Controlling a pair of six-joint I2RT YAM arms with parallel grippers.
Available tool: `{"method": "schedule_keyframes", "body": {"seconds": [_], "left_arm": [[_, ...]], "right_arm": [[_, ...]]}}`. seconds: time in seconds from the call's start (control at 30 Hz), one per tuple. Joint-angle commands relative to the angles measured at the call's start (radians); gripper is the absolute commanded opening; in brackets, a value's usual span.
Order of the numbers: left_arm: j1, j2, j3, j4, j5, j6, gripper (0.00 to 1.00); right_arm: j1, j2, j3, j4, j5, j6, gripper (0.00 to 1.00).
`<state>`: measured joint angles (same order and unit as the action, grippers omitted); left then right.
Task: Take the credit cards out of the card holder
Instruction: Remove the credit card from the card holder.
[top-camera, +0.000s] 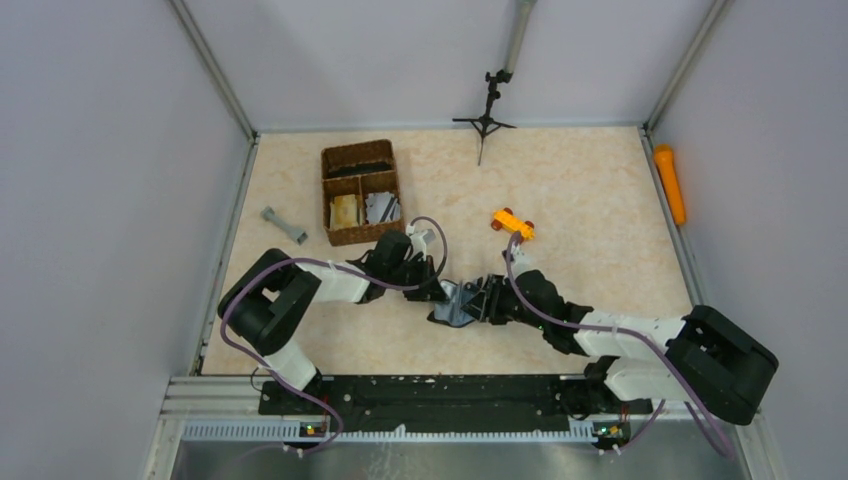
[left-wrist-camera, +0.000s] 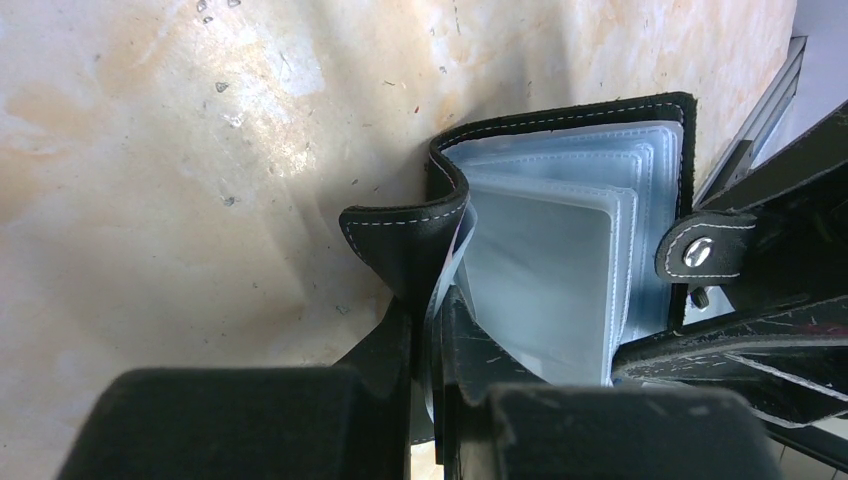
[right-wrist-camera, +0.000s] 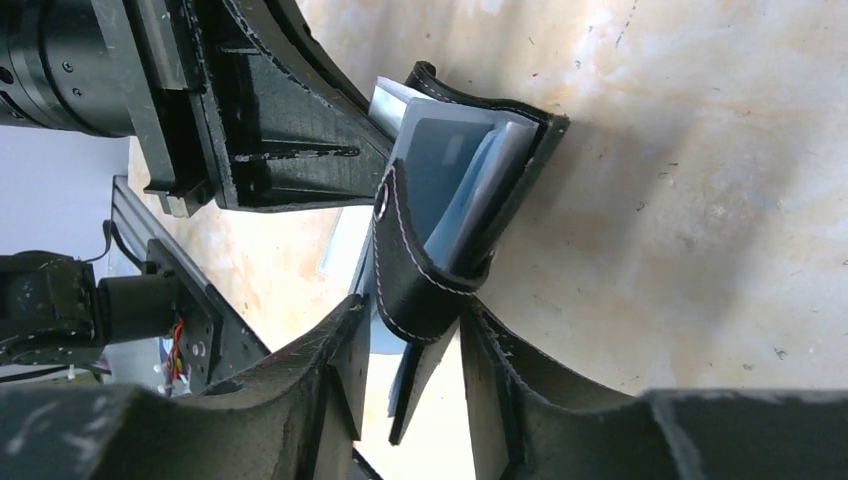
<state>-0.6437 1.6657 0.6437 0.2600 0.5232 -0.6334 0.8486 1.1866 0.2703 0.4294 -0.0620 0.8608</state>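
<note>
On the desk (top-camera: 600, 180), the card holder (top-camera: 455, 305) is sitting open between the two arms. The left pincer (left-wrist-camera: 428, 322) is squeezing one black cover. The right pincer (right-wrist-camera: 415, 315) is open at the other cover, below the snap (right-wrist-camera: 383, 205).

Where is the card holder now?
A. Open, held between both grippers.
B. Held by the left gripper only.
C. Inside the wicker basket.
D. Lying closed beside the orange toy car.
B: the card holder is open, clear sleeves showing, with the left gripper clamped on one cover and the right gripper open at the other.
</note>
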Motion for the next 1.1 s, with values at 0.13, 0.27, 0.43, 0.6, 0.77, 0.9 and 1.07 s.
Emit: {"method": "schedule_keyframes", "body": {"seconds": [0.13, 0.27, 0.43, 0.6, 0.77, 0.9, 1.07], "left_arm": [[-0.016, 0.028, -0.013, -0.041, -0.019, 0.012, 0.02], [-0.017, 0.027, -0.012, -0.044, -0.020, 0.016, 0.02], [-0.016, 0.024, -0.009, -0.051, -0.023, 0.018, 0.02], [-0.016, 0.024, -0.010, -0.053, -0.022, 0.018, 0.02], [-0.016, 0.025, -0.011, -0.053, -0.021, 0.018, 0.02], [-0.016, 0.024, -0.011, -0.053, -0.020, 0.017, 0.01], [-0.016, 0.025, -0.010, -0.054, -0.020, 0.017, 0.01]], "right_arm": [[0.003, -0.020, -0.001, 0.055, 0.017, 0.018, 0.53], [0.003, -0.032, -0.018, 0.077, 0.021, 0.029, 0.56], [0.004, -0.026, -0.019, 0.087, 0.016, 0.038, 0.55], [0.003, -0.025, -0.022, 0.094, 0.016, 0.043, 0.55], [0.003, -0.029, -0.027, 0.101, 0.014, 0.042, 0.56], [0.003, -0.026, -0.028, 0.103, 0.012, 0.043, 0.51], [0.003, -0.026, -0.028, 0.106, 0.008, 0.044, 0.35]]}}
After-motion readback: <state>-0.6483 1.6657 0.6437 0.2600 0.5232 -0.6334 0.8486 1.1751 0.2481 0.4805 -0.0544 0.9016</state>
